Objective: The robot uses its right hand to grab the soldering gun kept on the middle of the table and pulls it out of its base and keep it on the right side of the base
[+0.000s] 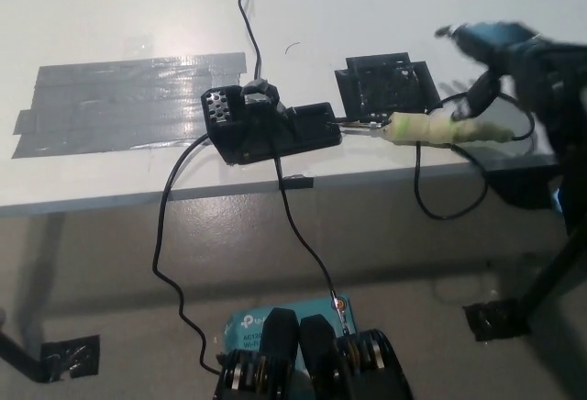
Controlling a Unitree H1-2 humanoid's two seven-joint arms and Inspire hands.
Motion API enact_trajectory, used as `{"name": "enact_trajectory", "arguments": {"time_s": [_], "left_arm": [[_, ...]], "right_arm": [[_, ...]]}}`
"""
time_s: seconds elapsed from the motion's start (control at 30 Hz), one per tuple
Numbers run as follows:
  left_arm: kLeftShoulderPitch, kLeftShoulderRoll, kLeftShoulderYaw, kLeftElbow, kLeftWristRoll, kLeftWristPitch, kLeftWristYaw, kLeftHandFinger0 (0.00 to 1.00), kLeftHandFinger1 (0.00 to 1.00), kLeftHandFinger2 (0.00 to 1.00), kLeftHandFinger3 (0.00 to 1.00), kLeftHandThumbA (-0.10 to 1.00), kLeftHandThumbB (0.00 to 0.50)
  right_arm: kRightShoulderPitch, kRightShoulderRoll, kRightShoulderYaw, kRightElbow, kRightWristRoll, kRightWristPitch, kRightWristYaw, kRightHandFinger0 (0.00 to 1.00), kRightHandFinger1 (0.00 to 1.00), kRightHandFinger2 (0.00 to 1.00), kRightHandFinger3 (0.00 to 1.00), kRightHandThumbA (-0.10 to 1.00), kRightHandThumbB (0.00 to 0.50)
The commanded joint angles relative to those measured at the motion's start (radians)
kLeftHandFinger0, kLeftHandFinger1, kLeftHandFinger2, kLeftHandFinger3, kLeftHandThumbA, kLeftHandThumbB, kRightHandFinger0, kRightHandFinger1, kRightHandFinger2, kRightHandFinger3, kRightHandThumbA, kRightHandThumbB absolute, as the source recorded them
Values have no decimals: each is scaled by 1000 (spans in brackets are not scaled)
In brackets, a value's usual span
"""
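1. The black right robot hand (510, 50) is hovering blurred above the far right of the white surface (138, 15), fingers spread and gripping nothing.
2. The soldering gun (438, 130) is lying flat just below the robot hand, its pale handle apart from the fingers and its metal tip pointing away from the robot hand toward the base.
3. The base (271, 125), a black block, is sitting beyond the gun's tip, well apart from the robot hand; whether the tip is touching it cannot be told.
4. A black square mount (385, 83) is resting between the base and the robot hand.
5. A grey tape patch (119, 102) is lying farthest from the robot hand.
6. The left robot hand is out of view.
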Motion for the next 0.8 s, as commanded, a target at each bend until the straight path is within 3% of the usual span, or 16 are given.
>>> {"name": "enact_trajectory", "arguments": {"time_s": [0.0,0.07,0.1,0.17,0.2,0.23,0.27,0.3,0.33,0.4,0.6,0.63,0.67,0.7,0.77], "left_arm": [[4,26,2,-17,3,-4,-20,271,420,561,834,777,289],[2,28,1,-20,2,-8,-23,301,430,571,877,771,277],[-4,21,0,-30,2,17,-19,310,430,566,860,750,270],[-10,22,4,-29,-2,20,-19,318,428,551,834,742,267],[-14,20,3,-28,-3,22,-20,327,428,536,800,739,260],[-17,16,5,-29,-4,33,-16,313,417,521,792,727,251],[-16,21,8,-30,-5,33,-18,313,416,519,805,727,247],[-19,17,4,-25,-4,30,-18,310,409,514,823,728,256],[-20,18,2,-27,-3,31,-19,297,397,505,823,727,255],[-18,19,4,-27,-8,32,-21,315,414,519,840,729,253],[-15,25,19,-25,-5,24,-12,354,449,546,876,768,269],[-15,25,20,-25,-5,23,-12,352,449,546,875,769,270],[-14,24,25,-23,-8,10,-10,285,399,521,855,762,289],[-14,25,25,-23,-7,6,-10,286,404,527,853,766,287],[-19,35,34,-21,-17,8,-17,289,410,535,858,760,274]], "right_arm": [[91,-73,-131,-218,185,43,75,1000,1000,1000,1000,873,500],[176,-87,-200,-354,227,81,74,1000,1000,1000,1000,852,484],[301,-62,-340,-513,245,89,112,1000,1000,1000,1000,820,378],[358,-30,-406,-578,268,89,101,1000,1000,1000,1000,721,334],[483,17,-491,-691,276,89,89,1000,1000,1000,1000,581,250],[553,95,-575,-727,302,89,86,1000,1000,1000,1000,395,237],[597,101,-574,-743,322,89,59,1000,1000,1000,1000,384,219],[714,112,-580,-763,407,89,-28,1000,1000,1000,1000,292,195],[764,150,-613,-775,416,89,-16,1000,1000,1000,1000,242,164],[884,187,-622,-793,433,89,-73,1000,1000,1000,1000,226,180],[1020,329,-657,-639,420,-55,-251,1000,1000,1000,1000,89,139],[1022,334,-660,-636,419,-62,-256,1000,1000,1000,1000,85,139],[1041,336,-655,-570,416,-145,-296,1000,1000,1000,1000,77,120],[1045,336,-653,-554,414,-171,-311,1000,1000,1000,1000,68,124],[1052,301,-613,-473,344,-269,-379,1000,1000,1000,1000,145,129]]}}
